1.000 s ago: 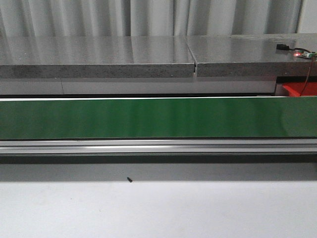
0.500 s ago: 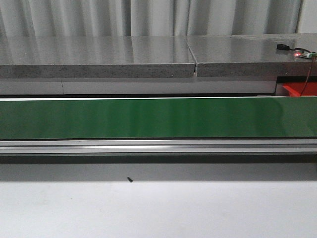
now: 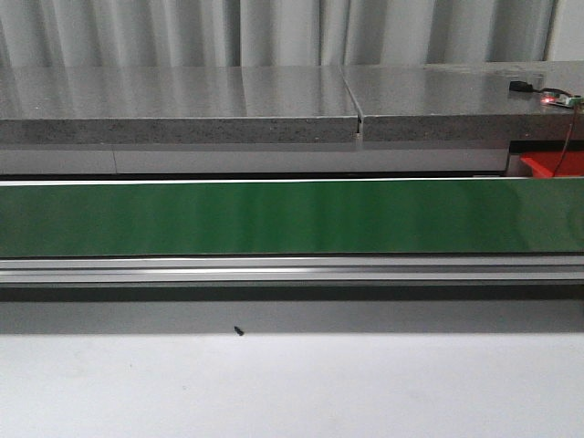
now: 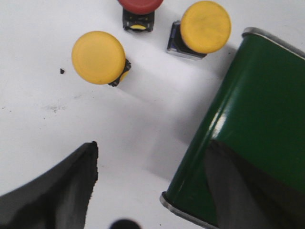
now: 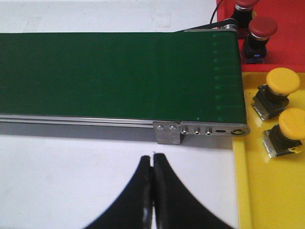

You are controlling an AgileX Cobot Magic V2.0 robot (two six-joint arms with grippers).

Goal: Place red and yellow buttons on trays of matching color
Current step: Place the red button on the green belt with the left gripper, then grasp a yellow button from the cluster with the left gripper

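- L gripper (image 4: 147,186) open, nothing betw its fingers (image 4: 57,191); one finger over white table (image 4: 143,119), other over end of green conveyor belt (image 4: 252,143).
- Ahead of L jaws, on table just beside belt end: 2 yellow buttons (image 4: 98,57) (image 4: 205,26) and 1 red button (image 4: 140,5), the red mostly cut off at frame edge. All apart from fingers.
- R gripper (image 5: 153,167) closed, tips touching, empty, over table near belt's other end.
- Past that belt end: yellow tray (image 5: 271,191) w/ 2 yellow buttons (image 5: 283,80) (image 5: 291,123); red tray (image 5: 286,28) w/ red buttons (image 5: 263,27). None near R jaws.
- Front view: belt bare, red tray corner (image 3: 552,164) at its right end.
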